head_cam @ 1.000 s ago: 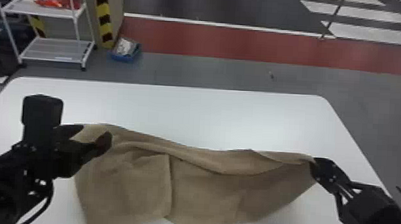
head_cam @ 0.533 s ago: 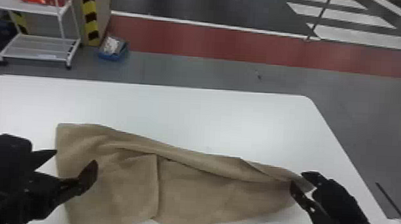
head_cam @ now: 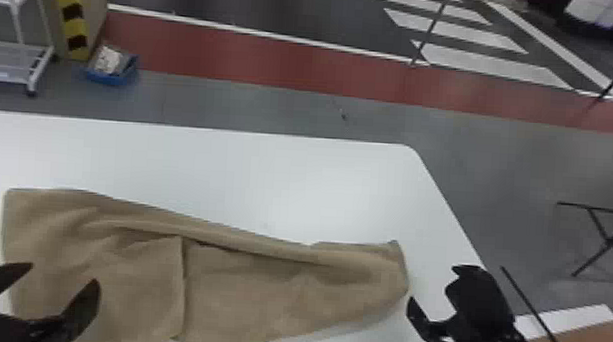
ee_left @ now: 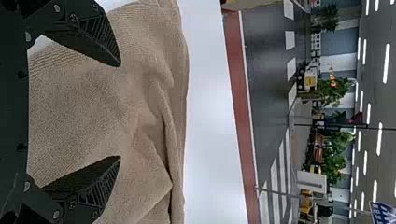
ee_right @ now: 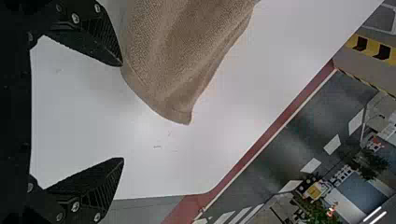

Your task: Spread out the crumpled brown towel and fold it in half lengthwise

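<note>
A soft brown cloth towel [head_cam: 254, 295] lay rumpled across the smooth white tabletop [head_cam: 221, 163], broad at the robot's left and narrow at its right, well short of the flat sheet that a lengthwise fold would call for. The black two-fingered left gripper [head_cam: 62, 274] hung with its fingers spread over the broad part, gripping nothing, probably placed there to take cloth for the next pull. The black two-fingered right gripper [ee_right: 123, 112], also open and empty, stood just beside the narrow end [head_cam: 397, 275], a position that suited drawing out that bunched corner. A long ridge ran along the far side, and a loose flap [head_cam: 164, 280] near the middle suggested that layers had yet to be opened. Whatever lay beneath the ridge and flap was hidden, and whether the flap was a doubled layer or a deep crease could not be told. The left gripper covered some cloth, and the towel's near left edge was cut off at the bottom of the head view. Whether the left fingertips touched the fabric was unclear.
</note>
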Action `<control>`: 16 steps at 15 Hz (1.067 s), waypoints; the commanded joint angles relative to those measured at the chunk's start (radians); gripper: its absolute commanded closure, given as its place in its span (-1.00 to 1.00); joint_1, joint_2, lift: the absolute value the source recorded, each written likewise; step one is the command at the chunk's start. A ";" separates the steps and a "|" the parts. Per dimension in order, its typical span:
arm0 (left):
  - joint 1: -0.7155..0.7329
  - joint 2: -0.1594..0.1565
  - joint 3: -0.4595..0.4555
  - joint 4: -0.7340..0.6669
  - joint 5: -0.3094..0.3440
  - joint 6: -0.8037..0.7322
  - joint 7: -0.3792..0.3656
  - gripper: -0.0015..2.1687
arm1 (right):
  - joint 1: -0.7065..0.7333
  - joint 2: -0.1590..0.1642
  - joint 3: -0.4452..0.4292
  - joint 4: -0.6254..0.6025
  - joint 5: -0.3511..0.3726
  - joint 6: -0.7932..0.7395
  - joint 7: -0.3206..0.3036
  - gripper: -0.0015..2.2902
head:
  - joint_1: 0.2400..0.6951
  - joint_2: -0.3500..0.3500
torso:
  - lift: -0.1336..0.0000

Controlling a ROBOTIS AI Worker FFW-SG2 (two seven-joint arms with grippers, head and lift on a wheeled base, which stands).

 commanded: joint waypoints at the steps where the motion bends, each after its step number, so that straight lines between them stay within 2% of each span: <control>1: 0.046 0.002 0.003 -0.033 0.000 -0.032 -0.001 -0.80 | 0.017 0.001 -0.029 -0.004 -0.032 -0.010 0.000 -0.95 | 1.00 -1.00 | -0.87; 3: 0.095 0.003 0.012 -0.065 0.000 -0.051 -0.012 -0.80 | 0.027 0.001 -0.045 -0.008 -0.036 -0.016 0.000 -0.95 | 1.00 -1.00 | -0.87; 5: 0.133 0.003 0.028 -0.072 0.000 -0.078 -0.056 -0.80 | 0.027 0.000 -0.056 -0.007 -0.053 -0.019 0.000 -0.95 | 1.00 -1.00 | -0.87; 9: 0.182 0.005 0.049 -0.088 -0.086 -0.084 -0.196 -0.80 | 0.026 -0.002 -0.078 -0.008 -0.076 -0.023 0.000 -0.95 | 1.00 -1.00 | -0.87; 12: 0.193 0.006 0.078 -0.082 -0.106 -0.075 -0.305 -0.80 | 0.024 -0.005 -0.090 0.003 -0.101 -0.026 0.000 -0.95 | 1.00 -1.00 | -0.87; 16: 0.197 0.009 0.093 -0.053 -0.143 -0.078 -0.397 -0.80 | -0.005 -0.005 -0.093 0.013 -0.101 -0.019 0.002 -0.95 | 1.00 -1.00 | -0.87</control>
